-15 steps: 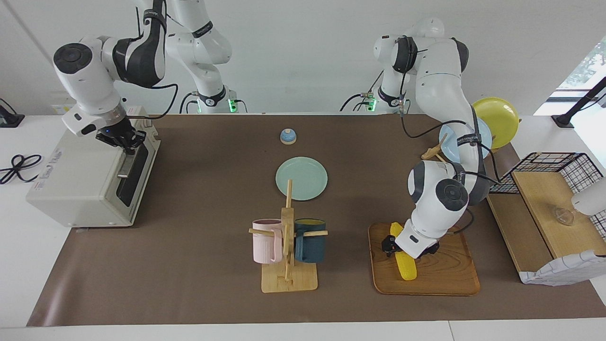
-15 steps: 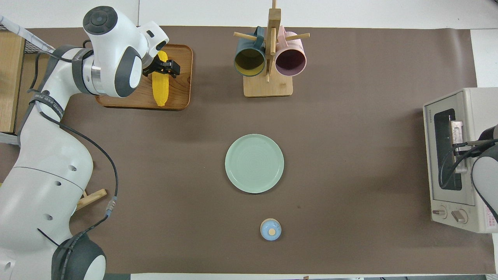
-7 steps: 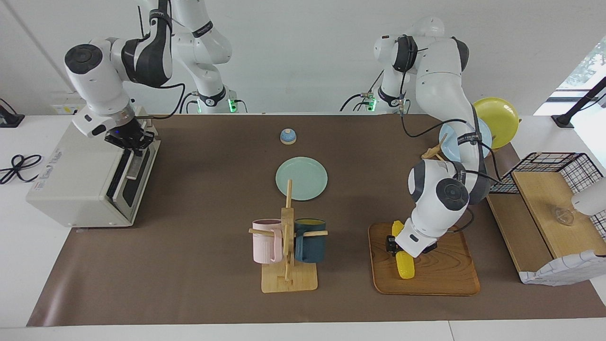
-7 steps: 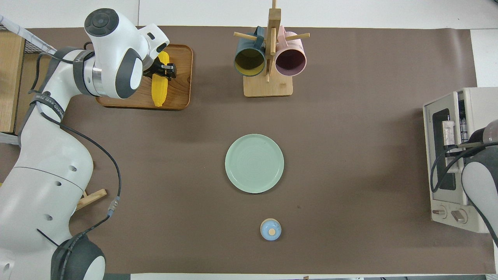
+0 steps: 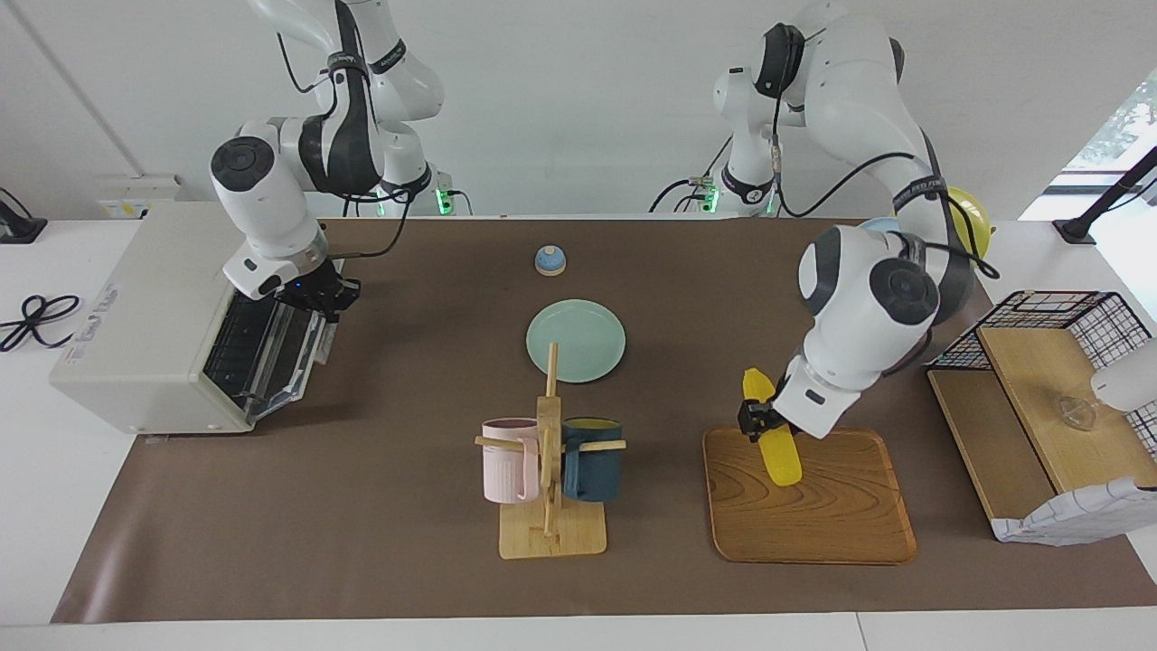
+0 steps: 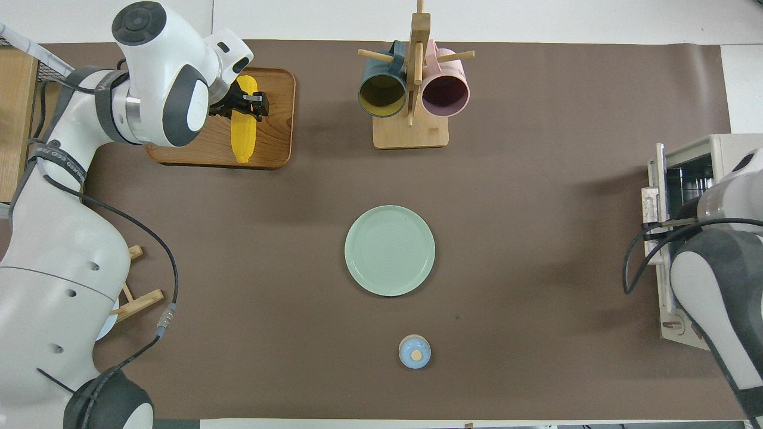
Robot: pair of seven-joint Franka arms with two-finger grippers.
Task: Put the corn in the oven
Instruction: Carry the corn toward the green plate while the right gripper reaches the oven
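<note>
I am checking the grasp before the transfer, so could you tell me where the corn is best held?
Near its thicker middle, from above, fingers across its width: the corn is a smooth tapered cob, and the left gripper is shut on it that way above the wooden tray.

The brown mat (image 5: 380, 506) lies bare between the wooden tray (image 5: 813, 520) and the oven (image 5: 154, 334), on the strip nearer to the robots than the mug rack (image 5: 550, 470). There only the mint plate (image 5: 576, 340) and the small blue knob (image 5: 550, 260) lie low. The oven door (image 5: 289, 357) hangs down with the right gripper (image 5: 327, 294) at its top edge.
</note>
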